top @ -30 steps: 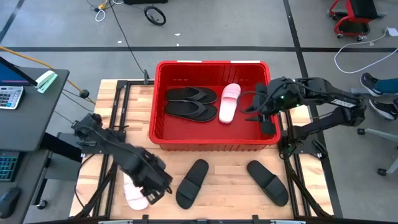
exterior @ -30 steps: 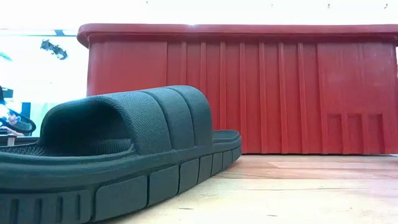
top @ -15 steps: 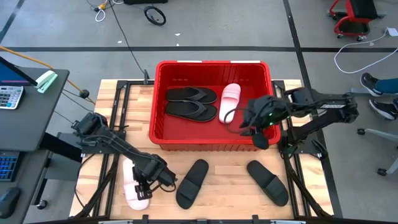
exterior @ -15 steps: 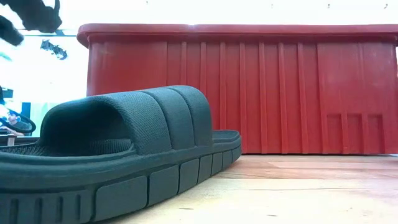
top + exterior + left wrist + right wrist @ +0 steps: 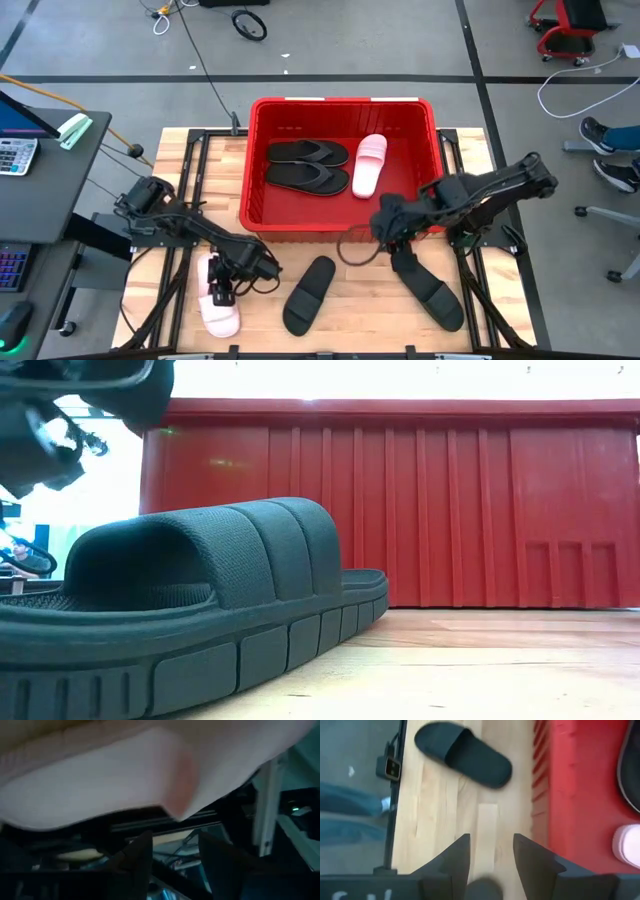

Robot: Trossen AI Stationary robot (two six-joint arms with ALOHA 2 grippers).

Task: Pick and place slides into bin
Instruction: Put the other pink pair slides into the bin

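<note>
The red bin [image 5: 340, 103] stands at the table's far middle and holds two black flip-flops [image 5: 305, 152] [image 5: 310, 178] and one pink slide [image 5: 368, 165]. A second pink slide [image 5: 215, 318] lies flat at the near left. My left gripper [image 5: 222, 288] is open over its middle, and the slide fills the left wrist view [image 5: 125, 775] just ahead of the gripper [image 5: 172, 837]. Two black slides [image 5: 308, 295] [image 5: 432, 292] lie flat in front of the bin. My right gripper [image 5: 385, 228] is open and empty above the table between them [image 5: 491, 840]. My left gripper comes at the pink slide on the table from above, its fingers [image 5: 142, 852] apart. I cannot tell whether they touch the slide.
The left black slide [image 5: 462, 752] lies ahead of my right gripper, with the bin's near wall [image 5: 555, 795] beside it. In the low view that slide [image 5: 200, 590] lies close in front of the bin wall [image 5: 450, 510]. Bare wood shows between the black slides.
My right gripper has left the bin's right end, crossed its near wall and come down toward the table's near edge and left, still open and empty. My left gripper has drawn back a little toward the table's left over the pink slide, which has stayed in place.
</note>
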